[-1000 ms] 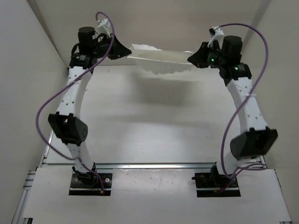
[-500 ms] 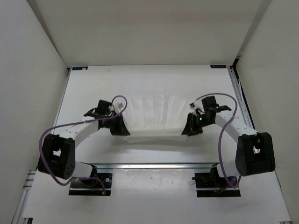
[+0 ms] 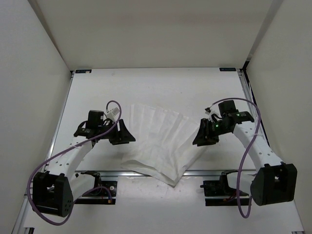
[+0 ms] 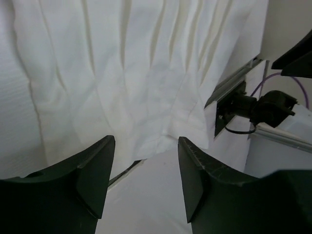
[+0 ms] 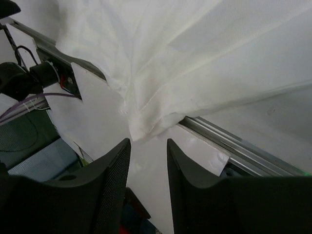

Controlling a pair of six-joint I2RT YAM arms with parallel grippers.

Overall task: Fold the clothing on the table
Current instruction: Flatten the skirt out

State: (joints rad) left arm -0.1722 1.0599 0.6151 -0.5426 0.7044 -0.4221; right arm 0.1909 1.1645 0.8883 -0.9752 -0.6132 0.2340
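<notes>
Clothing spread out, no fold made yet

The clothing lay fanned flat on the desk, its narrow end over the near rail. By my reading, all the folding was left to do. Both arms crouched low, with the left gripper wide open at its left edge and the right gripper parted at its right, both empty.

Left white arm and right white arm bow outward from the black base plates. Left black pincer spread wide, empty. Right black pincer part spread, empty.
</notes>
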